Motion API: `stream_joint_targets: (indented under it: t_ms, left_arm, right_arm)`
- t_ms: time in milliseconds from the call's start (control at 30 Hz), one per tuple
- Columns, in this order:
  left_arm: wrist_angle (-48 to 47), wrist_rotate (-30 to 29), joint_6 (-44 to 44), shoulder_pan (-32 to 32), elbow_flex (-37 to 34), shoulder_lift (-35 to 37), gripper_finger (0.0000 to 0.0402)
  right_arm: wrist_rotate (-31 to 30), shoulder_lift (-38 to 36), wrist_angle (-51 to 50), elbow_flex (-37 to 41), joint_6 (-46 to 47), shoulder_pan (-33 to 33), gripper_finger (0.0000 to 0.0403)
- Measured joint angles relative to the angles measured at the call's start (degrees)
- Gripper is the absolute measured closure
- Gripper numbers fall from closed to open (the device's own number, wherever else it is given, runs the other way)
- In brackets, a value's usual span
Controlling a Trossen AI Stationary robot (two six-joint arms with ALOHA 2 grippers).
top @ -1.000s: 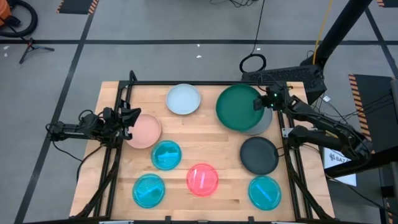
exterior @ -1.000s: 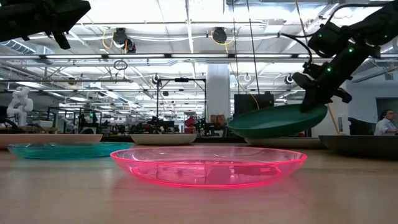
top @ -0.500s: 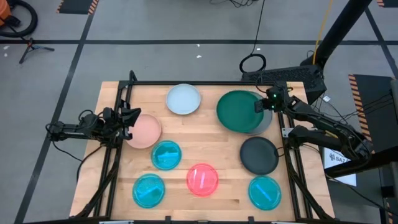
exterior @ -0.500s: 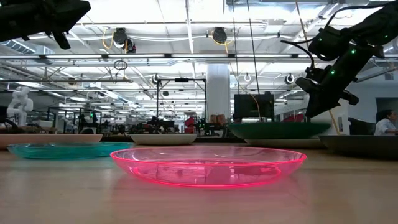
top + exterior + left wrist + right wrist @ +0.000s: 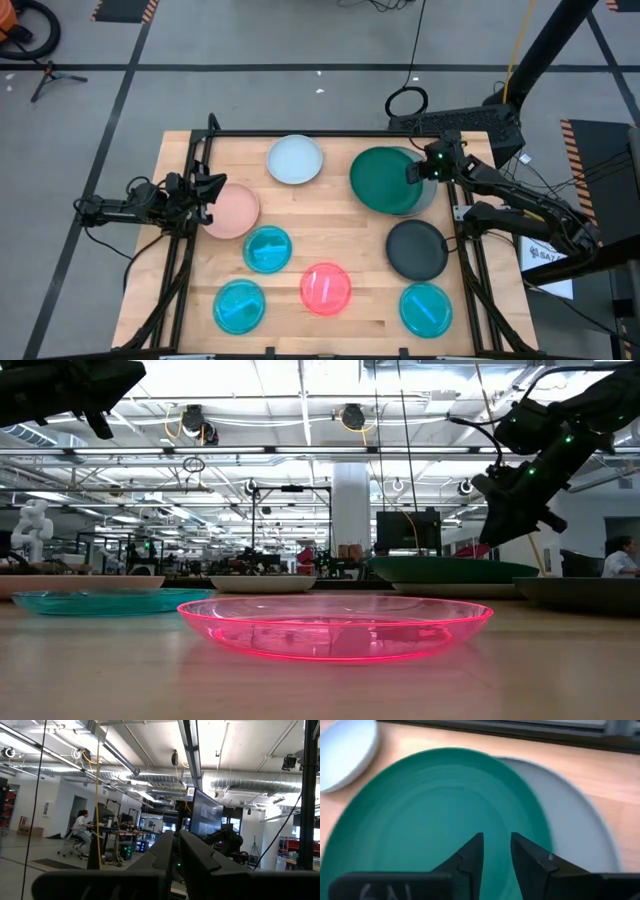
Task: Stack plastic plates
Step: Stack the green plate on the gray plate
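Dark jointed arms [image 5: 520, 195], green indicator light.

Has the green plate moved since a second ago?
Yes. The green plate dropped from a tilted, lifted pose to lie flat on the grey plate, released by the right gripper.

A large open robotics lab or industrial workshop — exposed ceiling ducts [image 5: 250, 780], hanging cables and strip lights run far back over rows of workstations. A person [image 5: 80, 827] sits at a desk among monitors [image 5: 205, 815]. The grey concrete floor [image 5: 250, 40] carries black tape lines and hazard-striped mats [image 5: 125, 8] — the wooden counter [image 5: 340, 225] stands in a black metal frame.
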State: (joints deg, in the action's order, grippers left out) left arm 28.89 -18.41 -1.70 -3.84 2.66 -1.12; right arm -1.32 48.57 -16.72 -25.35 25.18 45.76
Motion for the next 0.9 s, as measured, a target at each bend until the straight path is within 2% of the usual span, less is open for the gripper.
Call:
stream_joint_targets:
  t_ms: [167, 367, 600, 667, 900]
  left_arm:
    - [1.0, -0.3, -1.1, 0.0, 0.0, 0.0, 0.0366]
    - [1.7, -2.1, -3.0, 0.0, 0.0, 0.0, 0.0366]
    - [1.7, -3.2, -4.0, 0.0, 0.0, 0.0, 0.0366]
    - [1.6, -3.3, -4.0, 0.0, 0.0, 0.0, 0.0366]
    - [1.3, -3.3, -3.2, 0.0, 0.0, 0.0, 0.0366]
  right_arm:
    - [-0.1, 3.1, 8.9, 0.0, 5.0, -6.9, 0.0328]
    - [-0.8, 10.9, 21.5, -0.1, 5.7, -14.4, 0.0355]
    - [-2.0, 19.8, 22.0, -0.1, 6.3, -19.6, 0.0398]
    - [-2.1, 22.0, 22.0, -0.1, 6.3, -20.6, 0.04]
    - [-8.1, 26.3, 17.5, -0.3, 6.8, -21.5, 0.0401]
